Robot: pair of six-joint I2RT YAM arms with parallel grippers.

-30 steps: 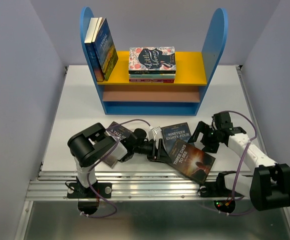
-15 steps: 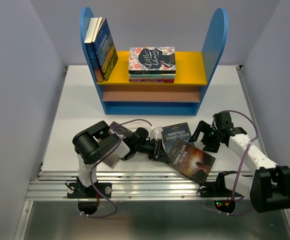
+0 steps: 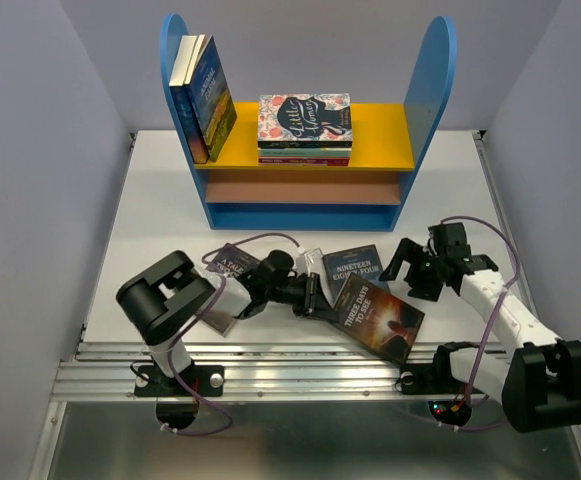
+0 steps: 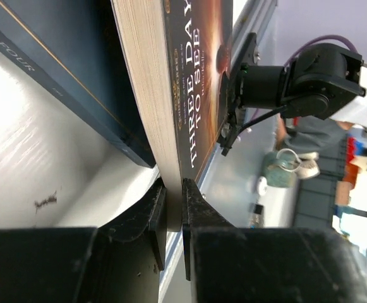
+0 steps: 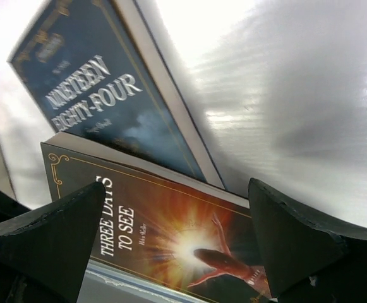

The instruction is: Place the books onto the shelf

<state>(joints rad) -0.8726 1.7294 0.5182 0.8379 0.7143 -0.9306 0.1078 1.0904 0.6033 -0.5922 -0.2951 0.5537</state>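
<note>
Three paperbacks lie on the table (image 3: 150, 230). The left claw (image 4: 174, 202) pinches the edge of Three Days to See (image 3: 380, 318), its dark cover glowing orange. Navy Nineteen Eighty-Four (image 3: 353, 268) lies just beside its fingers, and Tale of Two Cities (image 3: 232, 262) sits partly under its arm. The right claw (image 3: 410, 275) gapes wide nearby. Two more books (image 3: 200, 95) stand upright on the shelf (image 3: 430, 80), well ahead.

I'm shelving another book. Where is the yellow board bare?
The yellow board is bare between the Little Women stack and the right blue panel, and narrowly between the upright books and that stack. Its left end is crowded.
</note>
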